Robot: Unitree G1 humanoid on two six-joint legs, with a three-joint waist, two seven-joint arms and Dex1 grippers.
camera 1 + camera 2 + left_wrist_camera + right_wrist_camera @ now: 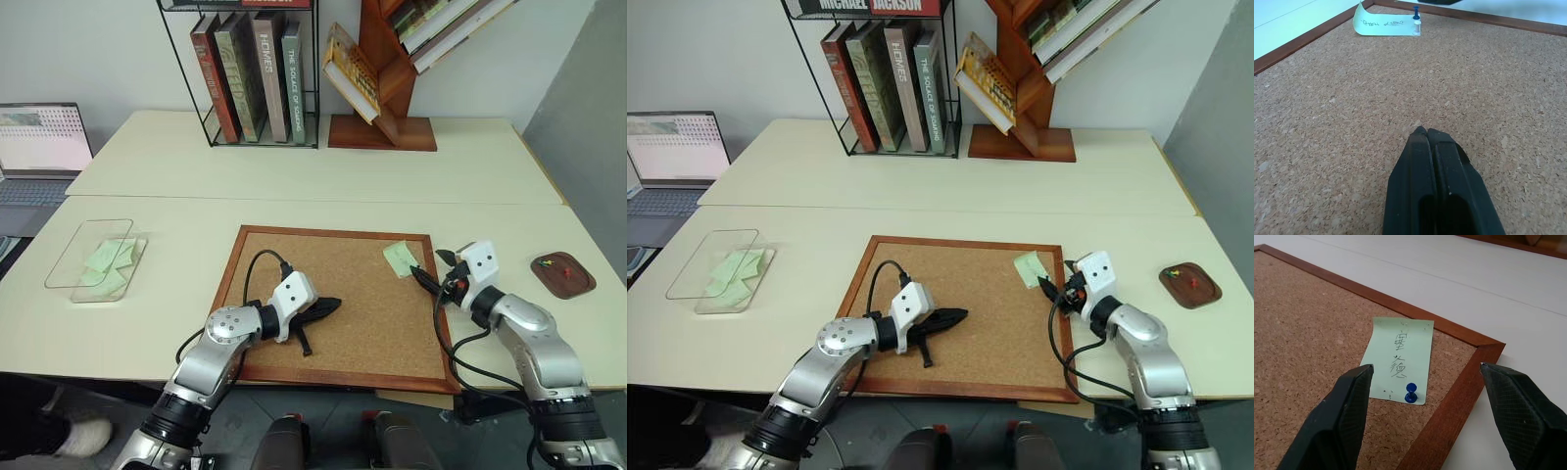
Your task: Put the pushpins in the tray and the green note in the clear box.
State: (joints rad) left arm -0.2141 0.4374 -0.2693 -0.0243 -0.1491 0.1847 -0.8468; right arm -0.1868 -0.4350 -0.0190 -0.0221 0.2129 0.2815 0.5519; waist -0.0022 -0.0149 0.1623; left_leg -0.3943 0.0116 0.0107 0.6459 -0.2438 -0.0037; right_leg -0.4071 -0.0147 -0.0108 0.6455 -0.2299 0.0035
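The green note (399, 258) lies on the cork board (333, 294) near its far right corner, with handwriting on it. A blue pushpin (1410, 394) sticks in the note's near edge. My right gripper (431, 269) is open at the board's right edge, and its fingers (1347, 406) point at the note from just short of it. Over the middle of the board, my left gripper (328, 306) is shut and empty. The tray (578, 284) sits to the right and holds small pushpins (565, 263). At far left, the clear box (73, 245) holds green notes.
A laptop (39, 147) stands at the far left edge. A wire rack of books (257, 73) and a wooden book stand (387, 88) are at the back of the table. Cables run from both wrists over the board's edges.
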